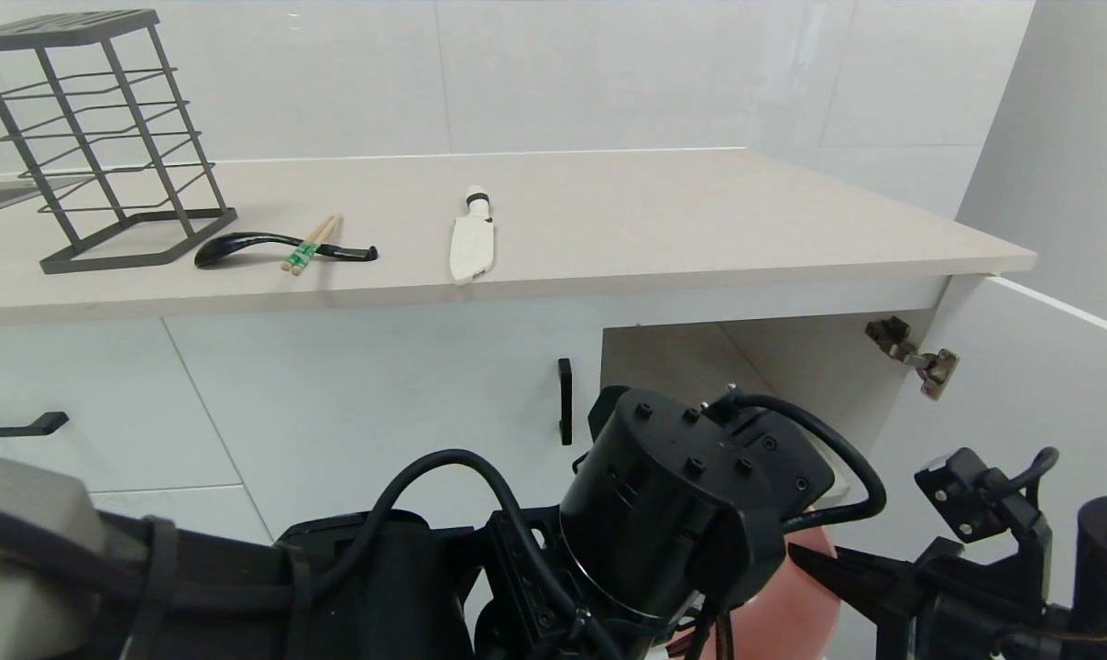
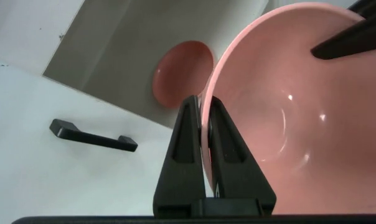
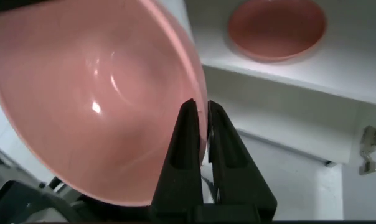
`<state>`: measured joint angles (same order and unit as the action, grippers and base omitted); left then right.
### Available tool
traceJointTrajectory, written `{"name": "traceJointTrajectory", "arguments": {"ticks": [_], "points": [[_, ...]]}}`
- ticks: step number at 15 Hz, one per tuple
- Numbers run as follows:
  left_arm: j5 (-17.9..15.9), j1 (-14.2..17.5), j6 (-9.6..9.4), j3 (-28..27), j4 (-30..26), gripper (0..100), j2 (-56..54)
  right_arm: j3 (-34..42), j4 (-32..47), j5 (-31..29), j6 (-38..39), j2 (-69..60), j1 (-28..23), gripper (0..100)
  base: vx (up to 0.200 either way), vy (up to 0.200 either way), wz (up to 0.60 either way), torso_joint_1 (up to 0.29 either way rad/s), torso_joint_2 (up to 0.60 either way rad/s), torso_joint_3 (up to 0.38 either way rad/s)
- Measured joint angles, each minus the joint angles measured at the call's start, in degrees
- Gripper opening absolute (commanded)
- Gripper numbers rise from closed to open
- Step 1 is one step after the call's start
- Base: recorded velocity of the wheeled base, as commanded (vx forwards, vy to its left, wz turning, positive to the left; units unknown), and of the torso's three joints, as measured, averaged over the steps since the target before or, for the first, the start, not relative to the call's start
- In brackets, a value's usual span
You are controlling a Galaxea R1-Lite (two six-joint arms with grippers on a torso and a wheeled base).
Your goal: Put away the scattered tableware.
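Observation:
A pink bowl [image 1: 785, 616] hangs low in front of the open cabinet, held by both grippers. My left gripper [image 2: 205, 121] is shut on the rim of the pink bowl [image 2: 287, 124], and my right gripper [image 3: 200, 124] is shut on the opposite rim of the same bowl [image 3: 94, 93]. The right gripper's fingers [image 2: 353, 37] reach over the bowl's right edge. A second pink dish [image 3: 278, 28] lies on the white shelf inside the cabinet [image 2: 182, 73]. On the countertop lie a black spoon [image 1: 242, 246], a pair of chopsticks [image 1: 311, 245] and a white knife [image 1: 472, 243].
A dark wire rack [image 1: 104, 137] stands at the counter's left end. The cabinet door [image 1: 1030, 394] stands swung open on the right, with its hinge [image 1: 911, 357] exposed. Black handles [image 1: 564, 401] sit on the closed cabinet fronts.

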<state>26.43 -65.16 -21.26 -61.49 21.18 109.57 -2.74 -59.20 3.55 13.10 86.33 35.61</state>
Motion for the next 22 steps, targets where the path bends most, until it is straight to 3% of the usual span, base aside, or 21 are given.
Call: {"name": "traceJointTrajectory", "arguments": {"ticks": [1,2,10,13,15,18,21,22], "points": [[-0.1,0.1,-0.17,0.0,0.6,0,0.1,-0.3,0.0,0.0,0.0,0.0,0.2,0,0.000,0.000,0.00,0.000,0.00,0.000],[-0.1,0.0,-0.24,0.0,0.7,100,0.2,-0.3,0.1,0.1,0.0,0.0,0.3,0,0.000,0.000,0.00,0.000,0.00,0.000],[-1.6,0.0,0.07,0.1,0.9,100,0.4,-0.3,-0.2,0.5,-0.1,0.5,-2.6,0,0.000,0.000,0.00,0.000,0.00,0.000],[-2.2,0.7,1.32,0.1,1.9,100,-0.4,-0.1,-0.1,0.4,-0.1,1.5,-4.6,0,0.000,0.000,0.00,0.000,0.00,0.000],[-7.1,2.8,2.22,0.2,1.9,100,-1.3,-0.1,-0.1,0.4,-0.2,2.0,-5.2,0,0.000,0.000,0.00,0.000,0.00,0.000],[-18.3,7.2,2.30,2.1,2.9,100,-3.3,-0.3,-0.2,0.4,-0.5,3.9,-9.0,0,0.000,0.000,0.00,0.000,0.00,0.000],[-23.3,10.1,2.90,9.4,6.4,100,-6.4,-0.5,-0.2,0.4,-0.6,5.6,-11.7,0,0.000,0.000,0.00,0.000,0.00,0.000],[-24.4,10.6,5.01,13.3,7.6,100,-7.9,-0.6,-0.2,0.4,-0.6,6.3,-12.0,0,0.000,0.000,0.00,0.000,0.00,0.000]]}}
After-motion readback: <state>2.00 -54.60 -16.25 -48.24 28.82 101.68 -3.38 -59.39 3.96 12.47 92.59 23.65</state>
